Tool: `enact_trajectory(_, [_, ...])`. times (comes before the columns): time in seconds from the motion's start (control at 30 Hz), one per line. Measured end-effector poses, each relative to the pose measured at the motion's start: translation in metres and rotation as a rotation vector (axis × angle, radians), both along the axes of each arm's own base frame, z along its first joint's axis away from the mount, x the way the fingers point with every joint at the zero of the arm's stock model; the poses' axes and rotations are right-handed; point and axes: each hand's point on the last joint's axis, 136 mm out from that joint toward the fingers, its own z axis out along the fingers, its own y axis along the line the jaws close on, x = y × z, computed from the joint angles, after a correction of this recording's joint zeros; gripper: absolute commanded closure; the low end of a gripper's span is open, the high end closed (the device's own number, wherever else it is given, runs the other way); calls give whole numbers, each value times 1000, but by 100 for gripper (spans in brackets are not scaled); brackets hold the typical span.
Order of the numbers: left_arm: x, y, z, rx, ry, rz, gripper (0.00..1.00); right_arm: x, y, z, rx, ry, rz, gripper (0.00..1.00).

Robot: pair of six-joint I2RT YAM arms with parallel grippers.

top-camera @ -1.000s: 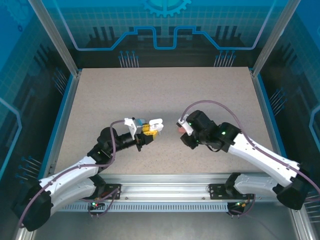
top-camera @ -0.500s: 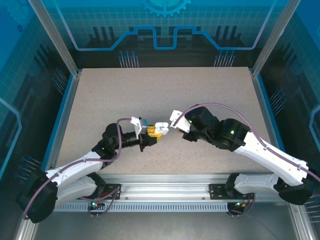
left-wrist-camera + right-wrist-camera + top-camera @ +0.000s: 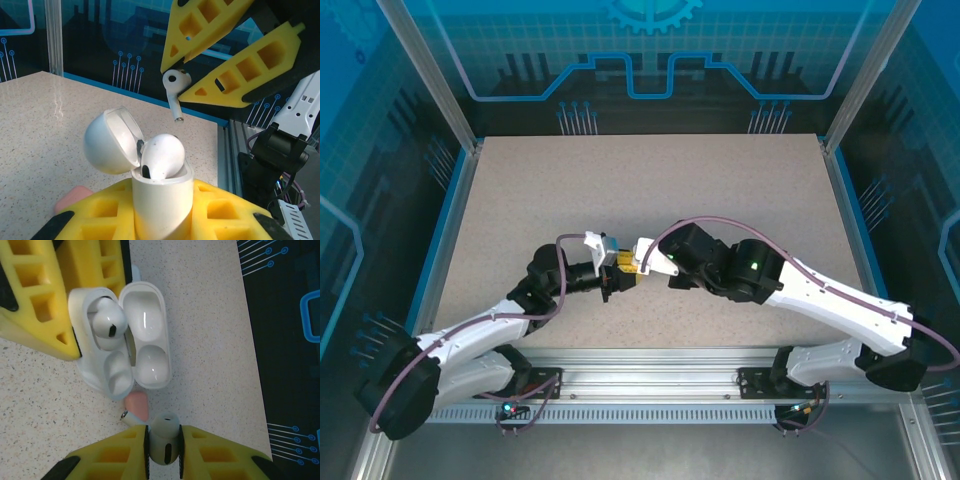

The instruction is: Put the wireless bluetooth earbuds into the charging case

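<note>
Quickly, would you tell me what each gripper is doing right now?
Left gripper: shut on the open charging case.
Right gripper: shut on a white earbud.

Base of charging case (image 3: 162, 187) buried between left claw (image 3: 162, 212) fingers; pink object (image 3: 72, 198) half-hidden behind them.

White left arm (image 3: 470, 335), white right arm (image 3: 840, 300), black joints, purple cables (image 3: 700, 221), small green light (image 3: 752, 266), yellow fingers (image 3: 220, 460) with square hollows
</note>
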Motion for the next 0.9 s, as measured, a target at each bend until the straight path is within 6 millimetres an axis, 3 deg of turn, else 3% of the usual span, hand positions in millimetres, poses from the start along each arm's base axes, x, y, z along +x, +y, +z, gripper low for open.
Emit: enact_trajectory(0.9, [-1,-1,-1,0,4,-7,98,9,13,-11,-71,-23,13,79])
